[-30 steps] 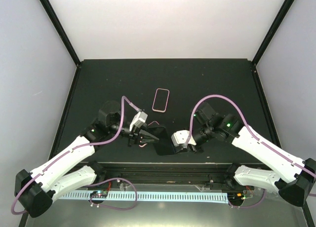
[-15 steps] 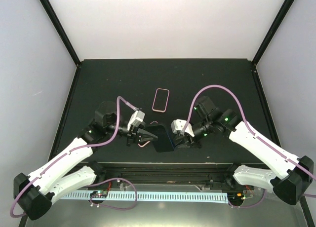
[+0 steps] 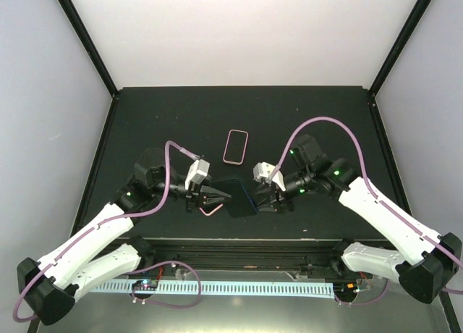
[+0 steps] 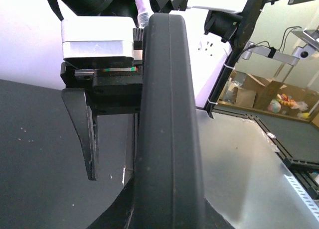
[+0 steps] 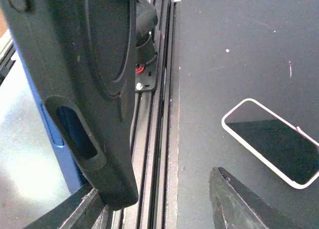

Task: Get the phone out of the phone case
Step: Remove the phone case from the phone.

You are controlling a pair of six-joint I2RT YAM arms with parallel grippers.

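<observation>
Black phone case (image 3: 236,197), the blue edge of the phone (image 5: 62,162) showing inside, hangs above the front of the table (image 3: 311,116), pinched at one end by the closed left pincer (image 3: 219,196), long axis running toward the right pincer (image 3: 269,201), whose jaws stand parted and empty just beside the other end.

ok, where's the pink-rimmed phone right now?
Top view: the pink-rimmed phone lies flat near the middle of the table, just beyond the black case that the left gripper holds up, and apart from it.
</observation>
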